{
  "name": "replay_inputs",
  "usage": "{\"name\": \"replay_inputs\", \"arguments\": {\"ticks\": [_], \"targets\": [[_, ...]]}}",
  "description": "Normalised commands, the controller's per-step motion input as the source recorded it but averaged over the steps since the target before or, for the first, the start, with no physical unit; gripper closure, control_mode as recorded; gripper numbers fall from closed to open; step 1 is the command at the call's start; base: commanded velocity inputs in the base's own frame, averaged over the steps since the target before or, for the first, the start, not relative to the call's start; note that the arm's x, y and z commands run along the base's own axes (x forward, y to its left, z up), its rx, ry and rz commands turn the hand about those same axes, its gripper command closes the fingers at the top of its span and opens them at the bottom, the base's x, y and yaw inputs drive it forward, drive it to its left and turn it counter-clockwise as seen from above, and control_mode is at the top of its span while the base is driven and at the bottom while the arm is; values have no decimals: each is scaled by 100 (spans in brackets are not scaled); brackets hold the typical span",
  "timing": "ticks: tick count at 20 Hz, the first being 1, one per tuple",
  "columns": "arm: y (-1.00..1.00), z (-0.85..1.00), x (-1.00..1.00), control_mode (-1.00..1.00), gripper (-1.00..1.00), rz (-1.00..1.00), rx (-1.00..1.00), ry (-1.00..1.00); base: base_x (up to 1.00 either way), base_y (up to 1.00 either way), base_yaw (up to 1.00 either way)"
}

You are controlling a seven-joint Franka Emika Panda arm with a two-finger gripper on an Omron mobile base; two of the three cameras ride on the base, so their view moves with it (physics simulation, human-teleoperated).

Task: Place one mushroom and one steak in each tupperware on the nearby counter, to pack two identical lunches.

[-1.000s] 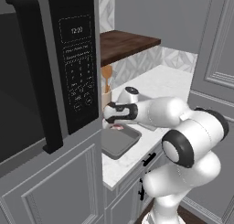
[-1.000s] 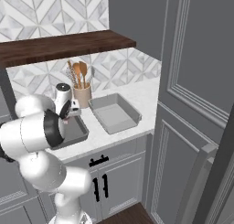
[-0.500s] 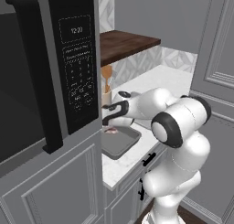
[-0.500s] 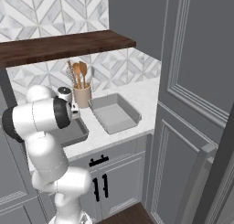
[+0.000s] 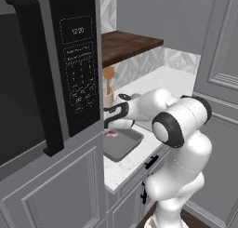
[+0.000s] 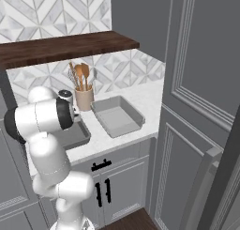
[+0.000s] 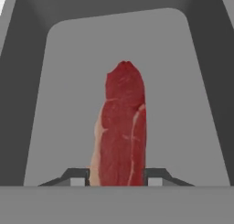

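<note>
A red steak [image 7: 121, 127] with white marbling lies lengthwise over the grey floor of a tupperware [image 7: 183, 104]. My gripper [image 7: 116, 179] is shut on it, a fingertip [image 7: 77, 178] pressed to each long side. In the left base view the gripper [image 5: 111, 124] hangs low over the back left corner of that tupperware [image 5: 126, 150], and the steak [image 5: 111, 134] shows as a pink patch just under it. A second, empty tupperware [image 6: 117, 116] sits to the right on the white counter [image 6: 145, 95]; the first tupperware [image 6: 77, 136] is partly behind my arm. No mushroom is in view.
A tall black microwave [image 5: 74, 83] stands close on the left of the gripper. A beige holder with wooden utensils [image 6: 83, 96] sits behind the trays, under a dark wooden shelf [image 6: 70, 43]. A tall grey cabinet panel [image 6: 201, 83] bounds the counter on the right.
The arm's elbow and forearm have swung round while the hand stayed low over the near tray's back left corner with the steak. The trays have not moved.
</note>
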Motion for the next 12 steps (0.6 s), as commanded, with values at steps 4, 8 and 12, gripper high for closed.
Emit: {"name": "replay_inputs", "arguments": {"ticks": [4,8,12], "targets": [[1,10,0,-100,-100,1,-3,0,0,0,0],[0,47,-7,-100,-100,0,-9,0,0,0,0],[-9,97,-61,-100,-100,-4,0,0,0,0,0]]}}
